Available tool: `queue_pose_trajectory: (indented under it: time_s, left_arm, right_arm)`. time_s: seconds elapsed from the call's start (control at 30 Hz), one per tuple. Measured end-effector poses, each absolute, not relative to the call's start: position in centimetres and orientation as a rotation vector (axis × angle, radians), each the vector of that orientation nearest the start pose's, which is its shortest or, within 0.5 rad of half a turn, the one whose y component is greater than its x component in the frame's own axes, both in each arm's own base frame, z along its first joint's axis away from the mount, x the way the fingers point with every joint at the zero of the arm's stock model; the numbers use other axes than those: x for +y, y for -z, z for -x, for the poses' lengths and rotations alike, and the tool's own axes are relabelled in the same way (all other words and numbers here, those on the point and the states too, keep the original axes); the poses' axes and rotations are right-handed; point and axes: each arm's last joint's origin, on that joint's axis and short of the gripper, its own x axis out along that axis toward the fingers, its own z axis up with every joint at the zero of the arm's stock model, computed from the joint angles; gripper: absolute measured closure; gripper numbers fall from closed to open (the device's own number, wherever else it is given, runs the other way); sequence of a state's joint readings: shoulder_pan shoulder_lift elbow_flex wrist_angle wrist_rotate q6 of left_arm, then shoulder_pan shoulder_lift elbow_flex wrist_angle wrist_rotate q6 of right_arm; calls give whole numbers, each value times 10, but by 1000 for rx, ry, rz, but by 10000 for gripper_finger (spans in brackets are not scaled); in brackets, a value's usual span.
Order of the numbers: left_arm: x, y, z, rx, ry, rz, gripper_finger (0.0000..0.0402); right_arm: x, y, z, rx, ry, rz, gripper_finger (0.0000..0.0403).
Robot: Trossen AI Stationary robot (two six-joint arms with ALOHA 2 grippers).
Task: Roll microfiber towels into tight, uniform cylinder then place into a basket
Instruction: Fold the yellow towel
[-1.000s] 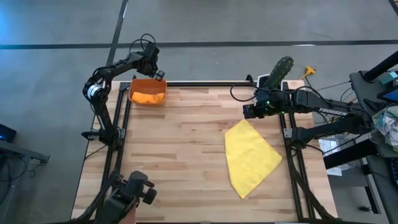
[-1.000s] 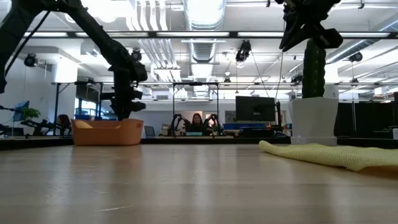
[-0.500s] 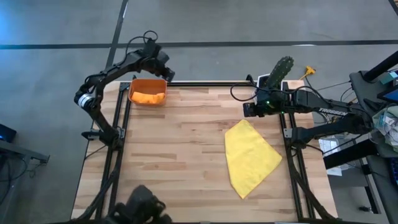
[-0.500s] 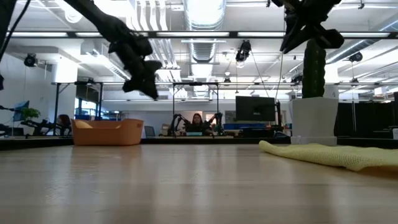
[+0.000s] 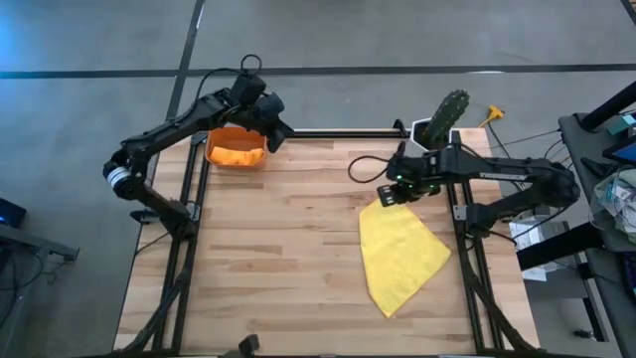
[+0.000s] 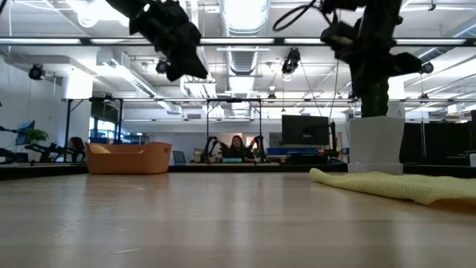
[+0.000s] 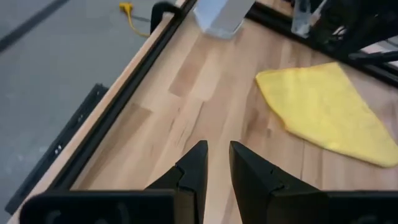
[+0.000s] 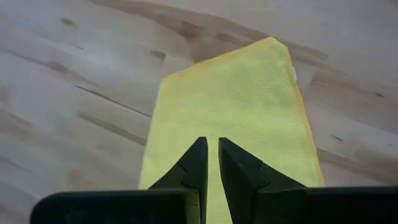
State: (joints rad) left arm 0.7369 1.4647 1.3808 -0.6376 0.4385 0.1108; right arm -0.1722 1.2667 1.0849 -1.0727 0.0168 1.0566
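Yellow towel: the yellow towel (image 5: 399, 251) lies flat and unrolled on the right half of the wooden table (image 5: 288, 249), one corner pointing toward the far edge.
Orange towel: the orange towel (image 5: 236, 155) sits bunched inside the basket (image 5: 215, 137); whether it is rolled cannot be told.
Basket: at the far left corner of the table, well apart from the yellow towel.
Right gripper: the right gripper (image 5: 387, 196) hangs just above the far corner of the yellow towel, raised off it in the low view; its fingers (image 8: 239, 171) stand nearly together with only a thin slit between them, holding nothing.
Left gripper: the left gripper (image 5: 282, 135) is in the air just beside the basket, on its right side, high above table level in the low view; its fingers (image 7: 249, 171) are narrow with a small gap, empty, pointing across the table toward the yellow towel.
Cactus pot: a white pot with a green cactus (image 5: 445, 116) stands at the far right corner, near the right gripper.
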Motion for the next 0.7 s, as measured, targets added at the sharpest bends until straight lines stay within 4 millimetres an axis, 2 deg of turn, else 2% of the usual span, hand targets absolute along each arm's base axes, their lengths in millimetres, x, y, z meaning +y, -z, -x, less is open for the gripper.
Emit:
queue_pose_trajectory:
  time_s: [0.17, 0.4, 0.53, 0.7]
  left_arm:
    - [183, -366, -226, 553, -252, 275, 350]
    - [166, -388, -207, 481, -265, 323, 350]
    - [157, -392, -198, 488, -255, 351, 350]
    - [152, -392, -192, 512, -250, 369, 350]
  right_arm:
    - [-40, -260, -236, 1173, 750, -1023, 339]
    - [-48, -236, -248, 1258, 772, -1030, 231]
    - [-66, -221, -249, 1241, 735, -1077, 181]
    - [-90, -200, -235, 1299, 755, -1065, 169]
